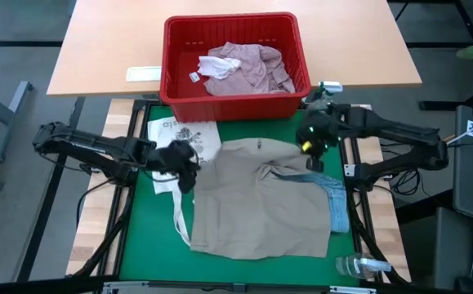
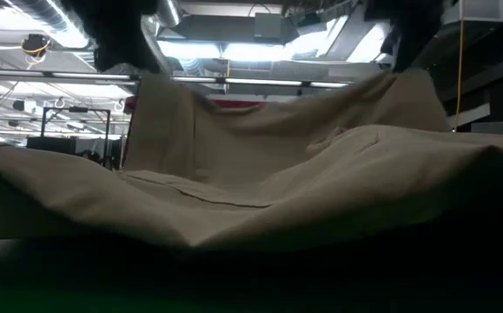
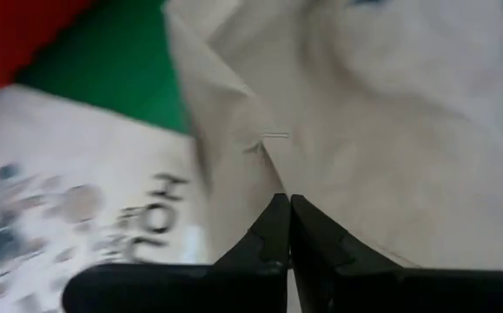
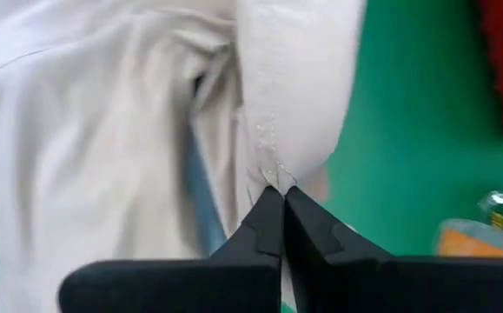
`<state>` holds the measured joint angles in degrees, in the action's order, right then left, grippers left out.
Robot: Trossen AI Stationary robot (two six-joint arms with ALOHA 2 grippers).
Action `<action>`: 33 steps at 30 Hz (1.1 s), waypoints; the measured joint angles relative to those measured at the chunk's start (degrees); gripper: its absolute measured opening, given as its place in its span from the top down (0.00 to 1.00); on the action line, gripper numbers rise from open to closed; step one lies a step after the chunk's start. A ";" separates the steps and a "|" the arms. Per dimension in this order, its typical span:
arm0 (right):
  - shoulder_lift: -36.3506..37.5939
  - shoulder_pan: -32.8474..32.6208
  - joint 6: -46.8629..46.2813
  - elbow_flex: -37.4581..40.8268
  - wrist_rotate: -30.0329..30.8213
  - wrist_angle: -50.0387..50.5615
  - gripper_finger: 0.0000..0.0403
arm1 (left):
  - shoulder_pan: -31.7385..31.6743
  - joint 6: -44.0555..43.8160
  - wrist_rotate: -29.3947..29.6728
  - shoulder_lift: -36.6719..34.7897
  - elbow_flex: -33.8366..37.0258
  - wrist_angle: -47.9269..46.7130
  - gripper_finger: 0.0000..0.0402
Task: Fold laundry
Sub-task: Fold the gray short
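A tan garment (image 1: 261,204) lies spread over the green mat, with its two far corners raised off it. My left gripper (image 1: 189,173) is shut on its left edge and my right gripper (image 1: 314,162) is shut on its far right corner. In the low view the tan garment (image 2: 260,165) rises to two peaks and sags between them. Light blue jeans (image 1: 339,208) stick out from under its right side. A white printed cloth (image 1: 183,137) lies flat at the far left, partly under the tan garment. A pink shirt (image 1: 244,67) sits in the red basket (image 1: 171,57). My left gripper pinches the tan garment's left edge (image 3: 264,165) between its two shut fingers, slanting down from the table's left. That edge is lifted off the mat while the garment's near part lies on the table. One layer or several, I cannot tell. My right gripper pinches a stitched edge at the garment's far right corner (image 4: 273,169) between its fingertips, coming from above and pointing steeply down. The corner is lifted. The cloth hangs from it in a fold, and the rest lies on the mat.
The red basket stands on a wooden table just beyond the mat's far edge, with a white slip (image 1: 144,74) to its left. A clear spray bottle (image 1: 363,265) lies at the near right corner. A white strap (image 1: 179,220) trails along the garment's left side.
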<state>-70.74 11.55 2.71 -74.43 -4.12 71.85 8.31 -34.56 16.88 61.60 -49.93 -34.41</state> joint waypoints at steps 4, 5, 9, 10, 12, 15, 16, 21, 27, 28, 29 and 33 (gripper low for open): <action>0.44 -8.47 -6.83 0.00 0.00 0.44 1.00 | 6.92 -2.06 0.20 0.00 0.00 3.66 1.00; 0.43 -10.77 -8.69 0.00 0.00 0.42 1.00 | 8.60 -2.97 0.55 0.09 0.00 4.06 1.00; 0.42 -20.11 -15.54 0.00 0.08 0.42 1.00 | 15.16 -7.87 0.59 2.40 -0.02 4.56 1.00; 0.40 -22.52 -17.87 0.00 0.41 0.39 1.00 | 16.78 -9.20 0.56 3.18 -0.02 4.62 1.00; 0.40 -27.26 -22.39 0.00 0.79 0.53 1.00 | 19.95 -11.53 0.52 4.80 -0.02 5.45 1.00; 0.40 -34.71 -29.68 0.21 1.62 1.53 1.00 | 24.36 -13.15 0.37 7.72 -0.02 8.20 1.00; 0.40 -37.19 -32.54 0.74 2.05 1.31 1.00 | 25.65 -13.38 0.37 8.65 -0.02 9.38 1.00; 0.39 -48.89 -47.40 5.23 2.32 -1.25 1.00 | 30.61 -14.97 0.29 13.30 -0.02 13.75 1.00; 0.38 -58.58 -57.78 13.21 5.45 -16.03 1.00 | 33.41 -16.53 0.35 18.18 -0.02 14.94 1.00; 0.38 -59.48 -58.75 14.56 6.17 -18.93 1.00 | 33.49 -16.53 0.23 18.90 -0.02 15.22 1.00; 0.38 -60.21 -59.60 15.90 6.66 -21.58 1.00 | 33.53 -16.51 -0.23 19.62 -0.02 15.49 1.00; 0.37 -62.22 -62.46 19.94 6.32 -30.34 1.00 | 33.45 -18.24 -4.23 21.75 -0.02 16.88 1.00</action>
<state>-70.38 -50.67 -59.76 -54.50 2.20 41.52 41.76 -52.79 12.65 83.36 -49.95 -17.53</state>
